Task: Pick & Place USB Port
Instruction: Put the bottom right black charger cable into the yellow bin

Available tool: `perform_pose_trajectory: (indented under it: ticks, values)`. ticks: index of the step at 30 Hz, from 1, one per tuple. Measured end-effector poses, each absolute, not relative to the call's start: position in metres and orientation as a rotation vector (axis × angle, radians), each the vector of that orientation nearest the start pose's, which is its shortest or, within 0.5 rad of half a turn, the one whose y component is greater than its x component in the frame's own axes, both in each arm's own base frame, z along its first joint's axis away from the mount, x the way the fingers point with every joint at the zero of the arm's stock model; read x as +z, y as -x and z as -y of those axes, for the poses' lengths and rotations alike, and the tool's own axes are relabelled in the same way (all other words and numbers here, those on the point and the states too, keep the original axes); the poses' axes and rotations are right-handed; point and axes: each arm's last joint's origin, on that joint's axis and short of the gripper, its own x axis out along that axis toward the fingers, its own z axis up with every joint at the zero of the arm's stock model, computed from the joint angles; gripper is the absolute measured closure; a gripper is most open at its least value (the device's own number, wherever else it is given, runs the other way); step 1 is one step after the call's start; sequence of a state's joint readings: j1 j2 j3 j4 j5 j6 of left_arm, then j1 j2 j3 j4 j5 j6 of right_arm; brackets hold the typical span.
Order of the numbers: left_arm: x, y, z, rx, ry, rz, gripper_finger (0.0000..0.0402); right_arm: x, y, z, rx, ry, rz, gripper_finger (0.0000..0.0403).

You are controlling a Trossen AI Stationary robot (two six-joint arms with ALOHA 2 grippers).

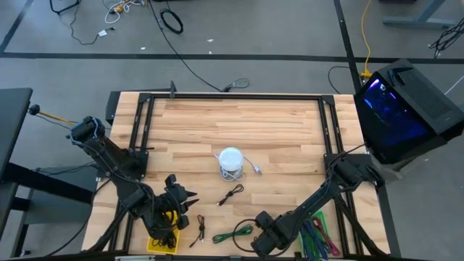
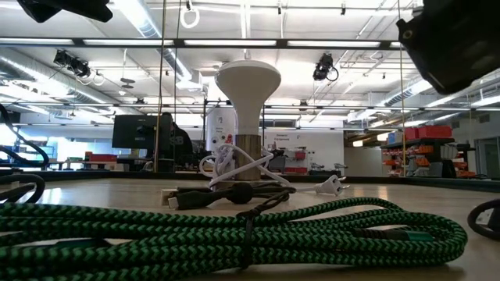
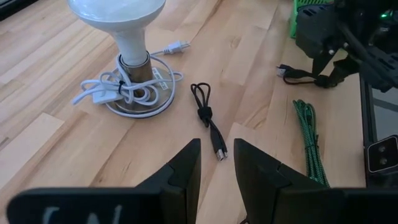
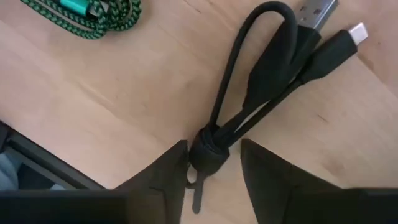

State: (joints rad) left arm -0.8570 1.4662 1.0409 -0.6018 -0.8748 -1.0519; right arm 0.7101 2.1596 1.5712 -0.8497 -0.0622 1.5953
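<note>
Got the black USB cable (image 4: 261, 87) lying bundled on the table (image 4: 93, 93) near the front edge, near a green cable (image 4: 93, 15). Straddled at its tie wrap by the right claw (image 4: 213, 152), spread open, not pinching yet. Best to drop straight down and squeeze on that wrap, not the floppy loop. Left claw (image 3: 216, 149) hovering front-left, narrowly open.

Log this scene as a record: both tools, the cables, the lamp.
lamp: centre of table, white cord wound round its base
right tool: open, straddling a tied black cable
left tool: open, empty, above the table
green cable: coiled beside the right tool
second black cable: tied in a bundle between lamp and tools
</note>
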Motion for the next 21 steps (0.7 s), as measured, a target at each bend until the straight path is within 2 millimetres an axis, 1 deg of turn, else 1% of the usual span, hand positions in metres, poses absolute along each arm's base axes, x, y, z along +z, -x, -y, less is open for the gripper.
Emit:
perform_pose_trajectory:
  ticks: [2, 4, 5, 6, 9, 12, 14, 17, 19, 21]
  values:
    - [0.246, -0.203, 0.201, 0.339, 0.233, -0.553, 0.0301, 0.141, -0.314, -0.273, -0.554, -0.783, -1.468, 0.0286]
    - [0.246, -0.204, 0.201, 0.341, 0.233, -0.549, 0.0301, 0.141, -0.315, -0.272, -0.532, -0.777, -1.486, 0.0350]
    - [0.246, -0.204, 0.201, 0.342, 0.233, -0.548, 0.0301, 0.141, -0.316, -0.273, -0.507, -0.778, -1.485, 0.0372]
    - [0.246, -0.204, 0.201, 0.345, 0.232, -0.544, 0.0301, 0.142, -0.318, -0.273, -0.491, -0.781, -1.479, 0.0381]
    - [0.247, -0.204, 0.201, 0.353, 0.236, -0.522, 0.0301, 0.144, -0.320, -0.269, -0.495, -0.777, -1.475, 0.0386]
    - [0.249, -0.206, 0.202, 0.363, 0.246, -0.487, 0.0301, 0.151, -0.323, -0.258, -0.485, -0.756, -1.490, 0.0389]
    - [0.250, -0.207, 0.203, 0.358, 0.243, -0.463, 0.0301, 0.166, -0.325, -0.250, -0.468, -0.763, -1.459, 0.0389]
    - [0.254, -0.210, 0.206, 0.346, 0.239, -0.426, 0.0301, 0.198, -0.324, -0.238, -0.438, -0.752, -1.347, 0.0389]
    - [0.255, -0.213, 0.209, 0.335, 0.219, -0.399, 0.0301, 0.222, -0.323, -0.232, -0.417, -0.732, -1.209, 0.0389]
    - [0.255, -0.217, 0.213, 0.328, 0.189, -0.365, 0.0301, 0.251, -0.321, -0.229, -0.361, -0.733, -1.030, 0.0389]
